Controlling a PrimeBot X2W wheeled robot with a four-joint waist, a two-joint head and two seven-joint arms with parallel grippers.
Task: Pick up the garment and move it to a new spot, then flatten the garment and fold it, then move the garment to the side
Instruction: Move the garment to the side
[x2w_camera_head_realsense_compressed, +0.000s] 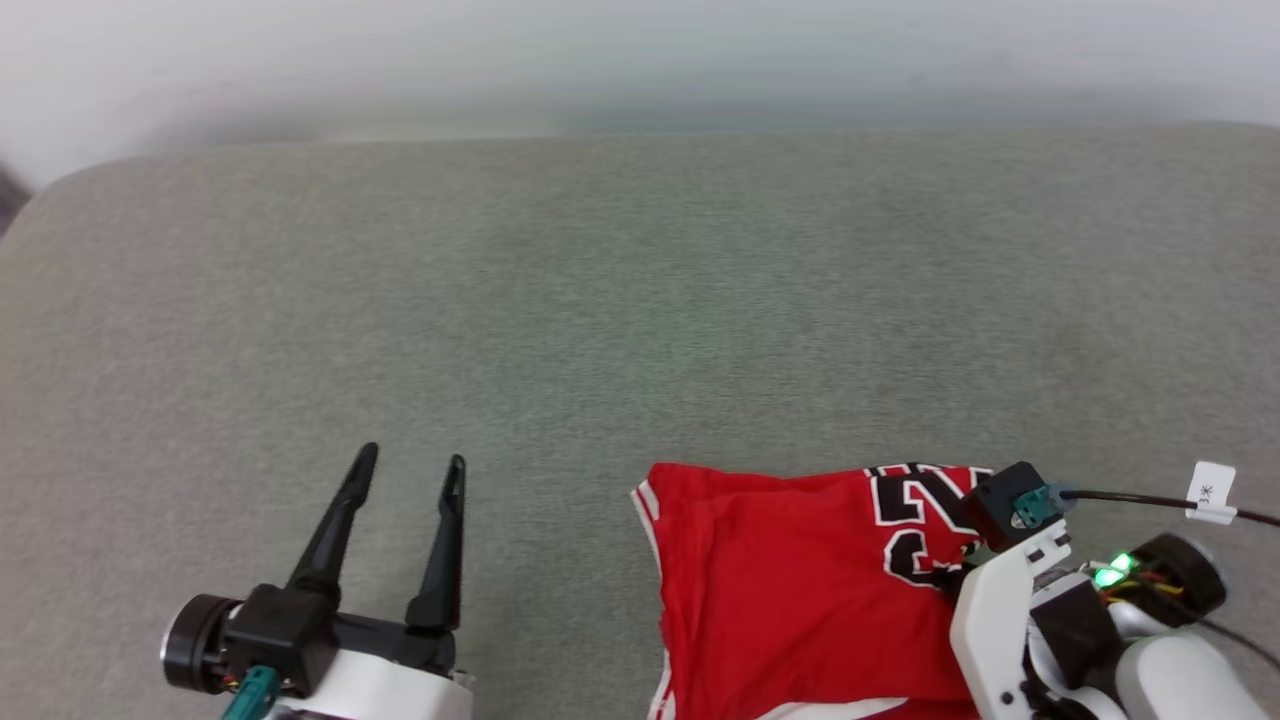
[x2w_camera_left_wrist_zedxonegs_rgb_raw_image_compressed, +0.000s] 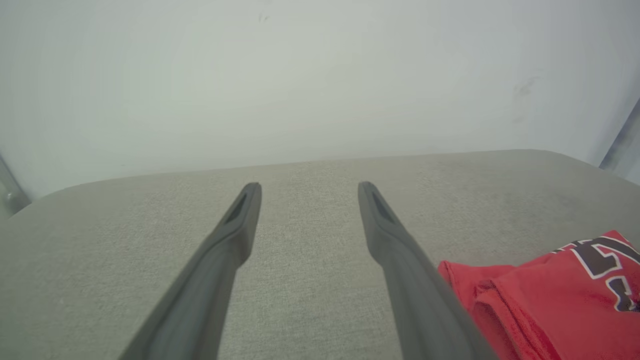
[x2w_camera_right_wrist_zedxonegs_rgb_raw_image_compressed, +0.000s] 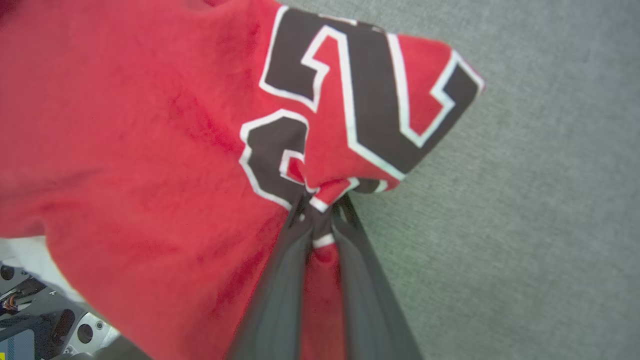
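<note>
The right end effector (x2w_camera_right_wrist_zedxonegs_rgb_raw_image_compressed: 322, 202) pinches the jersey (x2w_camera_right_wrist_zedxonegs_rgb_raw_image_compressed: 150, 125) between its tips; lift slowly and evenly. The left end effector (x2w_camera_head_realsense_compressed: 413, 457) is spread, empty.

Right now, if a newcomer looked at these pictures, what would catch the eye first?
The bright red jersey with black, white-outlined numbers stands out at once, lying at the near right of the grey fabric surface. The right hand is shut on a fold of it beside the numbers. The left hand is open over the bare surface at the near left.
</note>
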